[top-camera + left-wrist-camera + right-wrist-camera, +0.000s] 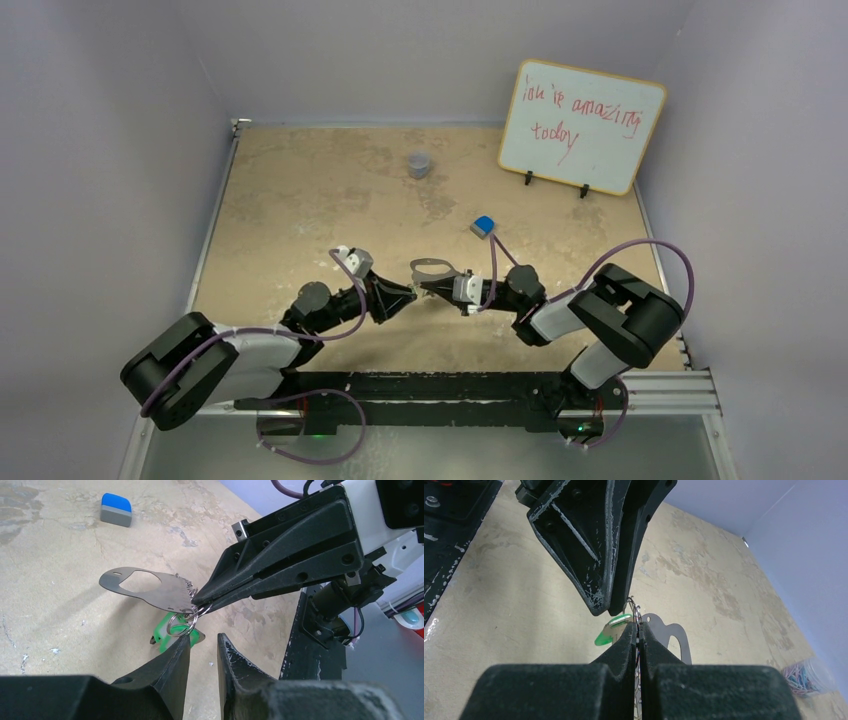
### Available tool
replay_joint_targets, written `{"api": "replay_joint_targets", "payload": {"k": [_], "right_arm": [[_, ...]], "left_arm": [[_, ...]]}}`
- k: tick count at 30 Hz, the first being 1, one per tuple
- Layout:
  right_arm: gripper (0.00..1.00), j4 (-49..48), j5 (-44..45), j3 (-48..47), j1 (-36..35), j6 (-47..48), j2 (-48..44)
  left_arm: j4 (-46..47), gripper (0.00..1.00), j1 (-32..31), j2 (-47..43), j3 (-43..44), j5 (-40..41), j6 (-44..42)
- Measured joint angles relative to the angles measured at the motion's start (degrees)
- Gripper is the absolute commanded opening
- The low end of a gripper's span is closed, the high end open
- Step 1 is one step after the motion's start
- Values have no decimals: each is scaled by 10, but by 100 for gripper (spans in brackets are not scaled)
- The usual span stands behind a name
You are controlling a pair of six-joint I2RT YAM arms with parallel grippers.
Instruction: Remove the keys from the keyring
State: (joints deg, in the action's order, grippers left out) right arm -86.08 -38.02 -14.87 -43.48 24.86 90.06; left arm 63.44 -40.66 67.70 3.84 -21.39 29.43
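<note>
My right gripper (196, 600) is fully closed, pinching the keyring (162, 596) at its near end and holding it clear of the counter (60, 630). From that pinch the flat metal loop runs sideways from the fingertips, roughly level, so its long axis lies roughly across the line of the right arm and points toward the back of the table.

The keys (162, 631) hang under the pinched end on small wire rings (179, 624). Their green heads dangle just below the loop, directly in front of my left gripper (202, 641). That gripper is only partly open, with a narrow gap and nothing between the jaws. One fingertip (182, 647) sits right at the lowest wire ring, either touching it or very close; I can't tell which.

Since the right arm is taken up holding the loop, the left is the free one, and it is already beside the keys. As I judge it, the keys lie slightly off to that fingertip's side rather than in the gap, so I'd shift across before closing.
</note>
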Motion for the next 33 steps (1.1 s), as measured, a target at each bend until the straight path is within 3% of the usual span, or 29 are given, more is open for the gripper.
{"api": "replay_joint_targets", "payload": {"k": [12, 33], "right_arm": [[0, 0, -1, 0, 0, -10, 0], [0, 0, -5, 0, 0, -19, 0]], "left_arm": [[42, 24, 0, 47, 0, 21, 8], [45, 26, 0, 35, 0, 23, -1]]}}
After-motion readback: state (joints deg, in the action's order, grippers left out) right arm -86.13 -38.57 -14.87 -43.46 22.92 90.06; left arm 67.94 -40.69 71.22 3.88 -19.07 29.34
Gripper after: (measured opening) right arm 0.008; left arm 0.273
